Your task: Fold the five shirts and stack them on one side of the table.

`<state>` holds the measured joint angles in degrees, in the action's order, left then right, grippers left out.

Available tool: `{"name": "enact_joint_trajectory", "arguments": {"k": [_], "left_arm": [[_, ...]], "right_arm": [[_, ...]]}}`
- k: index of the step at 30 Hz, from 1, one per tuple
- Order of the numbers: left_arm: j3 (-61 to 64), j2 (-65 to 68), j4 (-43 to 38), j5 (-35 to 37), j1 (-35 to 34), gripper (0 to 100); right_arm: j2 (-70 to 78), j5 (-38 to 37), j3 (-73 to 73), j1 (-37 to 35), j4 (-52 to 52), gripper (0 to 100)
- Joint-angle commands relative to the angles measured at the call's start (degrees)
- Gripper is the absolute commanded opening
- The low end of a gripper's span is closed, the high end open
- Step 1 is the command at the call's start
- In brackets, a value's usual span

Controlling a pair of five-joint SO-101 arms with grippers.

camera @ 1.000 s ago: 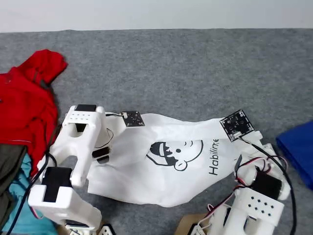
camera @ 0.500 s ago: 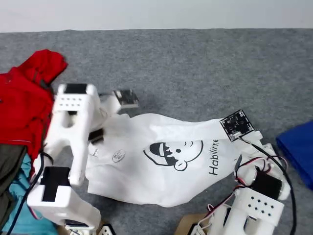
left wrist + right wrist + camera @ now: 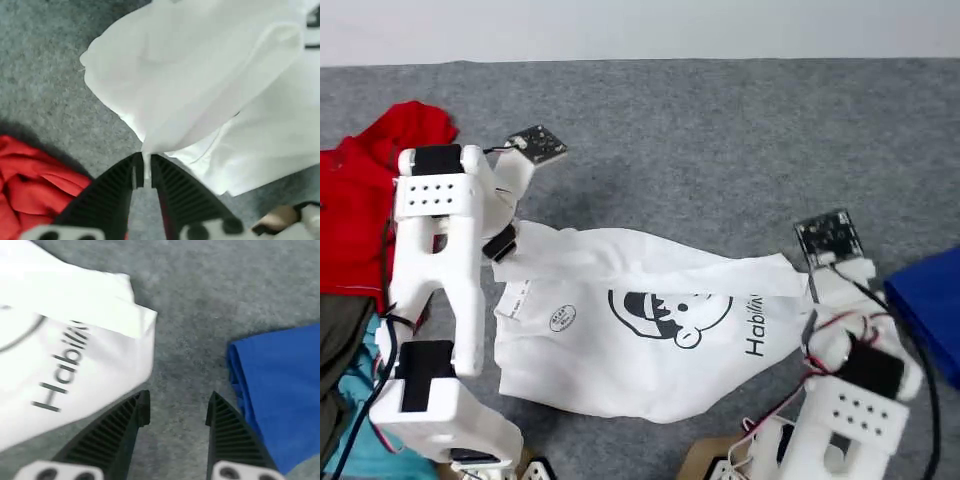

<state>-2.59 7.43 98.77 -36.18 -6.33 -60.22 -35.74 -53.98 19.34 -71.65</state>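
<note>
Currently the left claw (image 3: 143, 167) is pressed together on a thin fold at the edge of the white shirt (image 3: 200, 75). Cloth rises to the tips in a ridge, and the rest lies spread on the bench (image 3: 720, 130) beyond the claw. Judgement: the pinch is there to carry this edge across the printed body and make a fold. Only a narrow bit of hem is held, so a hard pull may slip it. Right claw (image 3: 174, 407) is spread, holds nothing, and sits low over bare bench just off the shirt's opposite end. The lettered edge lies beside its tips, not between them. Judgement: it is placed to take or pin that end, which is unheld and could drag with the fold. Just beside the left claw, on the side away from the white shirt, lies a red shirt (image 3: 30, 175), crumpled and close enough to snag. Beyond the right claw, away from the white shirt and apart from it, is a blue shirt (image 3: 275, 390) with straight edges, seemingly folded. Farther back, near the left arm's base, a dark garment (image 3: 340, 340) and a teal garment (image 3: 365, 450) lie heaped. Judgement: task is at an early stage.
</note>
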Motion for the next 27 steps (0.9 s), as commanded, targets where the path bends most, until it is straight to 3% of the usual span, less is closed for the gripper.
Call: {"name": "enact_joint_trajectory", "arguments": {"k": [1,12,17,22,27], "left_arm": [[-1.89,-1.23,-0.79,5.80,2.02,0],[-1.98,-1.23,-2.11,17.23,7.74,0],[-1.89,-0.97,-2.11,18.73,7.21,0],[-1.89,-0.62,-2.46,19.52,7.74,0],[-1.63,-0.62,-4.13,19.78,7.47,0]], "right_arm": [[7.43,5.19,11.52,-3.47,-3.38,19.9],[35.65,7.21,37.54,-12.18,-17.10,20.6],[44.88,7.21,43.69,-12.62,-21.93,27.6],[50.42,1.23,44.75,-12.62,-21.93,27.7],[55.78,0.00,44.75,-12.35,-17.27,27.6]]}}
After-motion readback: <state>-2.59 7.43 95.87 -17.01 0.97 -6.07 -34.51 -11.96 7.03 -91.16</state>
